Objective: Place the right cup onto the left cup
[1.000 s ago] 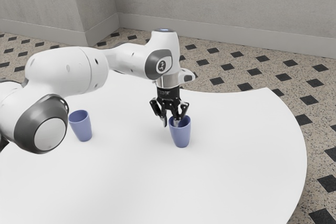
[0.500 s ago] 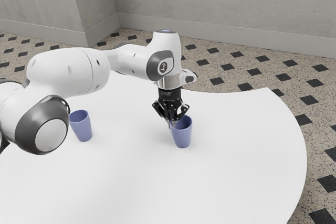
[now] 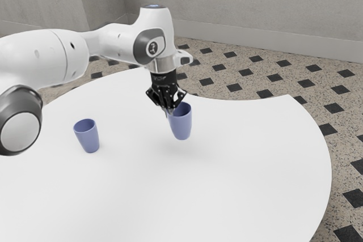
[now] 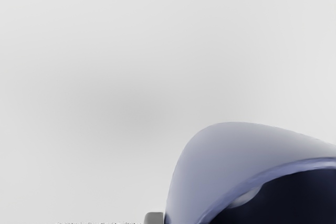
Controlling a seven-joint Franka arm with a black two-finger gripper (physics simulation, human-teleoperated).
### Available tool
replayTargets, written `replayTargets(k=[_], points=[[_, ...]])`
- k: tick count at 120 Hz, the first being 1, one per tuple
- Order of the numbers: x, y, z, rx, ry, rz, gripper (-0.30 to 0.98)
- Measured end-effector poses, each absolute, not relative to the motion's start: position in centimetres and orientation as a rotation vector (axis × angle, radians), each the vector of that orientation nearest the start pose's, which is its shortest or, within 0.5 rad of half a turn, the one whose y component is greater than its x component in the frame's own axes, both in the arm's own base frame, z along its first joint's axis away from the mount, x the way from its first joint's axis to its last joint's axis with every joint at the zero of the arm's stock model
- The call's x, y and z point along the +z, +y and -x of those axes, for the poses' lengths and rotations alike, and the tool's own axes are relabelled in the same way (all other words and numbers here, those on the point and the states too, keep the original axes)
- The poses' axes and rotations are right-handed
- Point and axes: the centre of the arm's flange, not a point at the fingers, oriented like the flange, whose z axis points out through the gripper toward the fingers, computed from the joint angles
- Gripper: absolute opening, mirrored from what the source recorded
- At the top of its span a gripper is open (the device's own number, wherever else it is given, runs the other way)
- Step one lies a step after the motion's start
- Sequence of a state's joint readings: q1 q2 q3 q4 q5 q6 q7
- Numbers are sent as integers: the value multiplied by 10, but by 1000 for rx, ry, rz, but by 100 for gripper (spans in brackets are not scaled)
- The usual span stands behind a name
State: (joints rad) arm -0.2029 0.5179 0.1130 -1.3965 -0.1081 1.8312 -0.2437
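My gripper [image 3: 170,111] is shut on the rim of one blue cup [image 3: 181,124], pinching its wall on the exterior view's left. That cup hangs upright above the table, its opening up. In the wrist view the held cup [image 4: 226,156] looms large, its dark inside partly showing, with a grey fingertip [image 4: 154,217] against its outer wall. The other blue cup [image 3: 88,137] stands upright on the table toward the exterior view's left, apart from the gripper.
A round-edged white table [image 3: 227,185] lies under both cups. Beyond its edge are a tiled floor and grey walls. The arm reaches in over the table from the exterior view's left.
The fingers closed on the cup's rim, then my hand rose and moved toward the exterior view's left, lifting the cup off the table. The other cup has stayed still.
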Motion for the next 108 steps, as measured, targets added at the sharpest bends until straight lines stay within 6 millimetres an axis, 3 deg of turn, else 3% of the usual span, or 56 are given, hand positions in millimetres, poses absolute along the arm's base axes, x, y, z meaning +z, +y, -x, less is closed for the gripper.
replayTargets(k=[41, 83, 108], points=[[448, -29, -660, 103, -355, 3154, -10], [472, 37, -626, 98, -452, 3141, -10], [485, 66, -606, 86, -498, 3133, -10]])
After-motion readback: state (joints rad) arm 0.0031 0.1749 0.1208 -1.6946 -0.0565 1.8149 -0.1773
